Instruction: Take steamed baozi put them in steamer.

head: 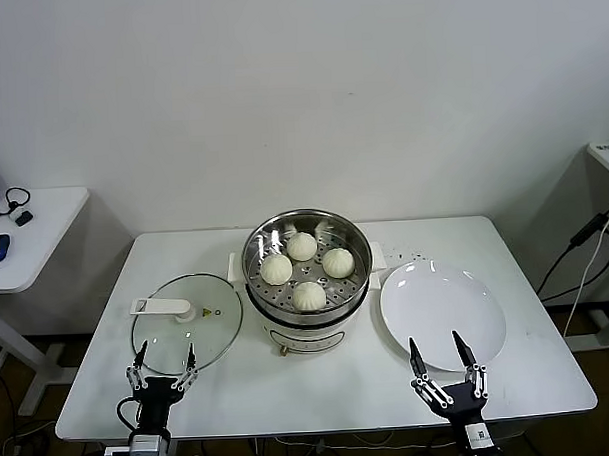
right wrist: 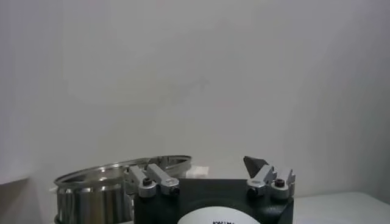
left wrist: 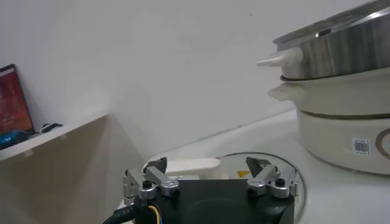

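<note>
Four buns (head: 305, 271) are seen resting on the perforated tray inside the steamer (head: 308, 318) at the table (head: 240, 390) middle, a small code sticker (left wrist: 361, 145), unreadable, is borne on its base, and the left gripper (head: 163, 370) and right gripper (head: 441, 361) are held open and empty near the front edge.

Lighting was bright, even and diffuse. Soft shadows lay under the table (head: 320, 378). Glare marked the steamer (head: 305, 256) rim and plate (head: 442, 308).
</note>
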Tool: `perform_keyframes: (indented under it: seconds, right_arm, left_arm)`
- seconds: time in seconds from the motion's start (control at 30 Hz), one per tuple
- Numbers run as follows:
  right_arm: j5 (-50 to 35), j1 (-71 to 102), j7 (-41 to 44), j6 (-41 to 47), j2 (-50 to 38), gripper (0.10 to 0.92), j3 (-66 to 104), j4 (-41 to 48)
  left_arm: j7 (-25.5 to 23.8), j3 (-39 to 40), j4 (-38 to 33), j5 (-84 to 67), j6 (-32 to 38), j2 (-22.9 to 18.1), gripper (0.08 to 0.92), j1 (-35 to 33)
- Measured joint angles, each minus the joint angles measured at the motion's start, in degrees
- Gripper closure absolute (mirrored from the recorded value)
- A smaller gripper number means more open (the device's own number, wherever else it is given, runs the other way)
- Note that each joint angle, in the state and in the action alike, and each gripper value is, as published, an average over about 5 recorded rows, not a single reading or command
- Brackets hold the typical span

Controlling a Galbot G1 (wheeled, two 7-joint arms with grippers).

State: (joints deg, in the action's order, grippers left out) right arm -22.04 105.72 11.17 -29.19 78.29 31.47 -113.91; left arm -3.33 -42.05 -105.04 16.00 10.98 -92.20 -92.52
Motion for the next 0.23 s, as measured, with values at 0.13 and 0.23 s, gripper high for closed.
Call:
perform_keyframes:
  seconds: [0.13, 0.23]
  right_arm:
    - [0.0, 0.4, 0.3, -0.4, 0.3, 0.203, -0.1, 0.1]
    - [0.1, 0.7, 0.4, -0.6, 0.4, 0.203, -0.1, 0.1]
  left_arm:
    - [0.0, 0.0, 0.0, 0.0, 0.0, 0.0, 0.177, 0.0]
    - [0.0, 0.0, 0.0, 0.0, 0.0, 0.0, 0.177, 0.0]
